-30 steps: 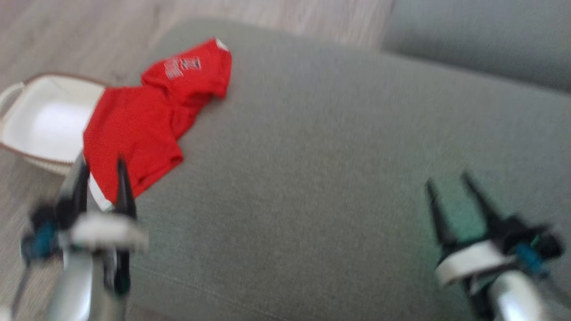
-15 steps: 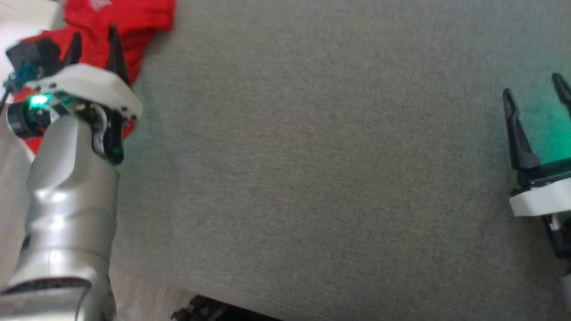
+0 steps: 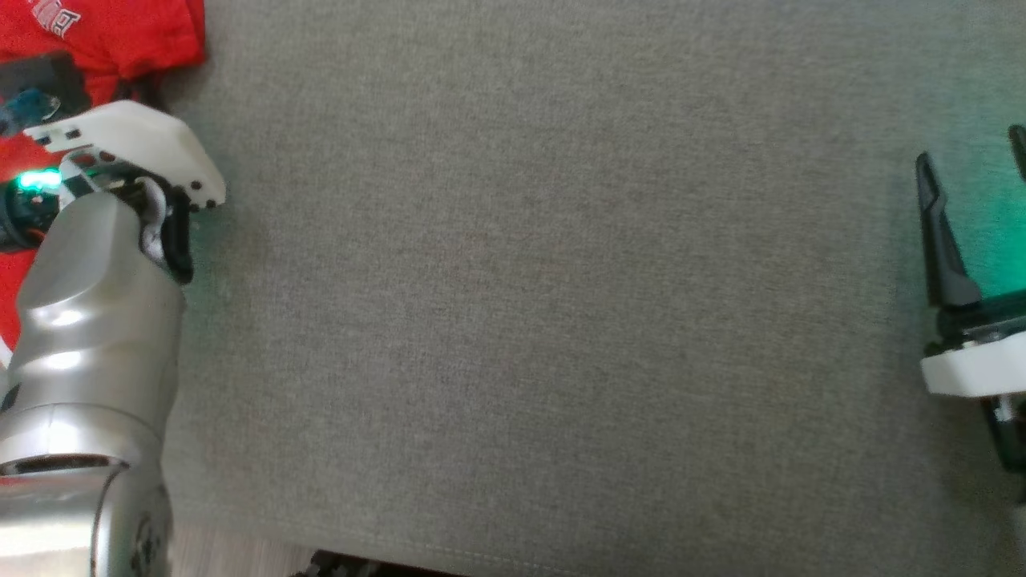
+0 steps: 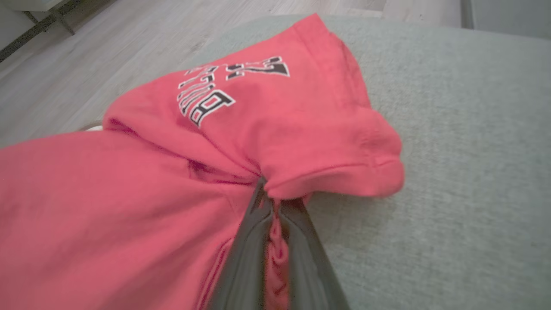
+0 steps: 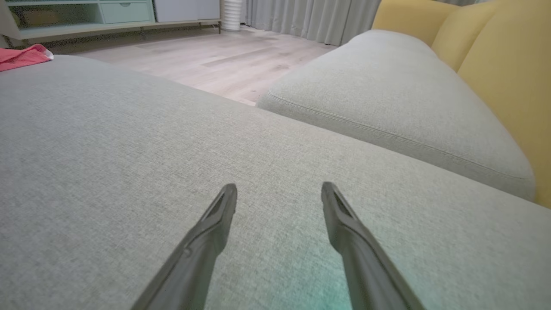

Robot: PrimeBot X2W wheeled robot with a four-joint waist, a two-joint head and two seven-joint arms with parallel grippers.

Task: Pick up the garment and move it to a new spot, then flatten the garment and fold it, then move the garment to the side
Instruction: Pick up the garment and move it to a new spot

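The shirt [image 4: 129,206] sits bunched at the cushion's [image 3: 561,320] left edge, left gripper [image 4: 275,204] clamped on a fold of it (probably to drag it toward the cushion's middle). The right gripper [image 5: 279,193] hangs spread and empty over the cushion's right side, free for flattening later.
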